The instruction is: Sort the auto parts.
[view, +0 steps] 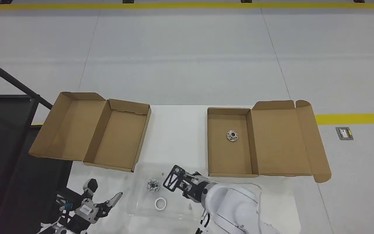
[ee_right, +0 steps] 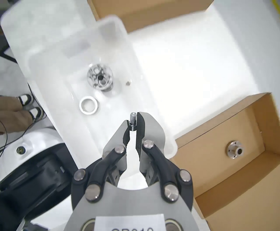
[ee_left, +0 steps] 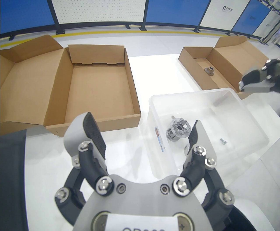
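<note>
White desk [view: 178, 140]; right jaws pinch small bolt [ee_right: 132, 121] at their tips, seemingly above clear bin [ee_left: 192, 91]; left jaws spread wide, empty.

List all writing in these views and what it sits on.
Left label at the base of the left gripper: cut off at the picture's edge, unreadable.
Right label at the base of the right gripper: likewise cut off.
Sticker on the clear bin: too small to read.
Panel sign: a brand mark, not quoted.
</note>
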### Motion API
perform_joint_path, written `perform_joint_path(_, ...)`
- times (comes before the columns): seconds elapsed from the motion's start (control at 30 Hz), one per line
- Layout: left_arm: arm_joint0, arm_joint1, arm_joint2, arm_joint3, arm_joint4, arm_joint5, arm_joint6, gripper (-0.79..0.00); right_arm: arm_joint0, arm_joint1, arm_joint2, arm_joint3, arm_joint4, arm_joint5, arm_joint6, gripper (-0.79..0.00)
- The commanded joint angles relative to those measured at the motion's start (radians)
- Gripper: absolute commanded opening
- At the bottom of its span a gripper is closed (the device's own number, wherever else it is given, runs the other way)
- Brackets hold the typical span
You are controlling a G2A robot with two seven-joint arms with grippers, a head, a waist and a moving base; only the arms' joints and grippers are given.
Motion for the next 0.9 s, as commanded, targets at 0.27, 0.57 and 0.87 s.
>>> perform_joint_path(0.27,0.000,0.000,0.000,0.000,0.000,0.000,0.000,0.000,-0.088,0.028,0.105,-0.028,0.021,-0.162,-0.288,-0.785)
perform_joint_path(0.57,0.000,0.000,0.000,0.000,0.000,0.000,0.000,0.000,-0.069,0.021,0.162,-0.007,-0.017,0.122,-0.250,-0.785)
perform_joint_path(0.87,0.000,0.000,0.000,0.000,0.000,0.000,0.000,0.000,0.160,0.008,0.249,0.332,0.102,0.246,-0.041,-0.785)
